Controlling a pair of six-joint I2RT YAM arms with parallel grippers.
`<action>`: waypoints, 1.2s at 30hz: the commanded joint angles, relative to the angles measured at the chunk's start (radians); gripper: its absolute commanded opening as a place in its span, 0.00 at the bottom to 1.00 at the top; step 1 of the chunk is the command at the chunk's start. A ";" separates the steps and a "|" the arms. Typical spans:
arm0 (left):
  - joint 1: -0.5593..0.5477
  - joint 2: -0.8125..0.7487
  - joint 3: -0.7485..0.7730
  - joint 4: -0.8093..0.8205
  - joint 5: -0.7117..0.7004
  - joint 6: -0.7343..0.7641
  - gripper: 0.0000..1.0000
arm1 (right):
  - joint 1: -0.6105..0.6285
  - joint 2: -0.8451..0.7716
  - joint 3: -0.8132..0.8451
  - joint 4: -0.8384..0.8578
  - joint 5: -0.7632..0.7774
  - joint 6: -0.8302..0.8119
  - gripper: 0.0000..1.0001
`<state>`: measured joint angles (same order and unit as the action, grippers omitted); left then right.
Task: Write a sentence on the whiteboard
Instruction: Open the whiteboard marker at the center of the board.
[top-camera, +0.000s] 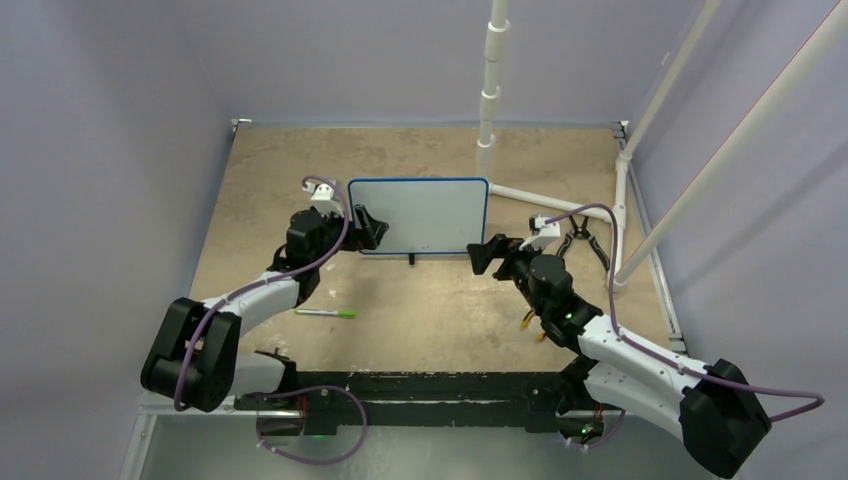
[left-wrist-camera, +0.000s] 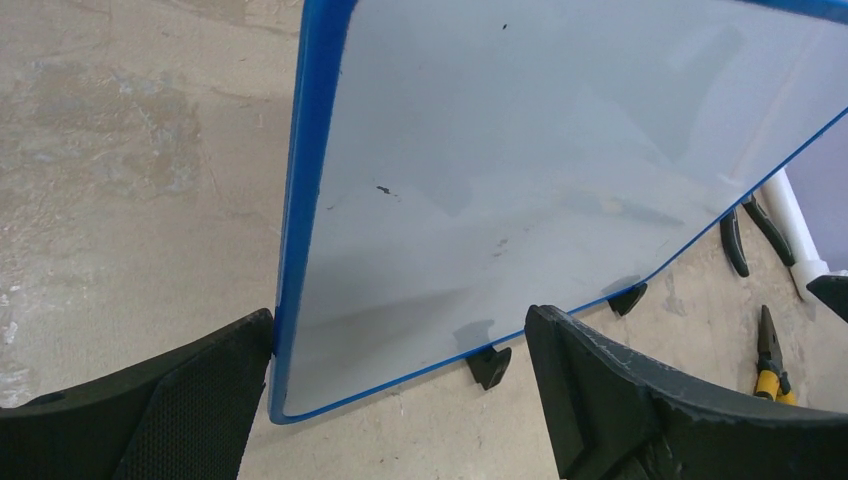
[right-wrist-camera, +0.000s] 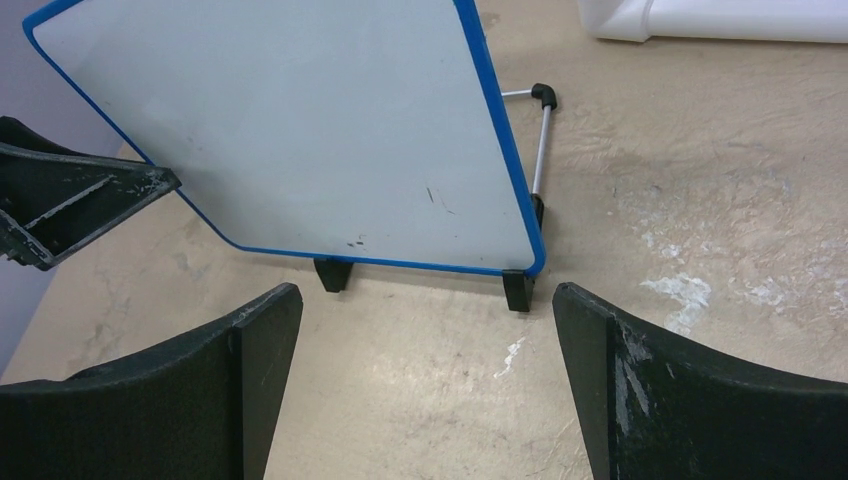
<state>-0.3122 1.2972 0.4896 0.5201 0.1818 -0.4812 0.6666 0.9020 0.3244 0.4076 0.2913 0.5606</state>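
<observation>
**Placement.** The whiteboard (top-camera: 420, 215) stood upright on its two black feet (right-wrist-camera: 330, 273) at the middle of the table (top-camera: 430, 310), toward the far side, with its white face turned to the arms. A thin metal prop (right-wrist-camera: 541, 140) behind its right edge braced it, presumably so the face would take pen pressure without tipping.

**Grippers.**
- The left gripper (top-camera: 368, 228) was released, jaws wide. They straddled the board's lower left corner, with one finger (left-wrist-camera: 215, 385) just beside the blue frame. It grasped nothing. This pose probably served to push the board to the right.
- The right gripper (top-camera: 487, 253) was also released and empty. It sat near the lower right corner but apart from it.

**Tools.** A green marker (top-camera: 326, 313) lay on the table near the left arm, untouched by either gripper. It would have to be picked up before any stroke. Pliers (top-camera: 587, 247) lay to the right of the board.

**Writing.** No sentence showed on the board, only a few dark specks. No brand or label could be read.
</observation>
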 joint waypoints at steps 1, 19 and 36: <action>-0.031 0.011 0.035 0.074 0.005 0.038 0.95 | 0.002 -0.007 0.014 -0.006 -0.008 -0.011 0.98; -0.134 0.112 0.080 0.125 -0.004 0.015 0.95 | 0.002 0.030 0.010 0.039 -0.017 0.010 0.98; -0.089 -0.303 0.207 -0.662 -0.259 -0.013 1.00 | 0.002 -0.083 0.017 0.045 -0.210 -0.105 0.94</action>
<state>-0.4412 1.1069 0.6140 0.1165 0.0021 -0.4797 0.6666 0.8410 0.3244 0.4099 0.1856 0.5125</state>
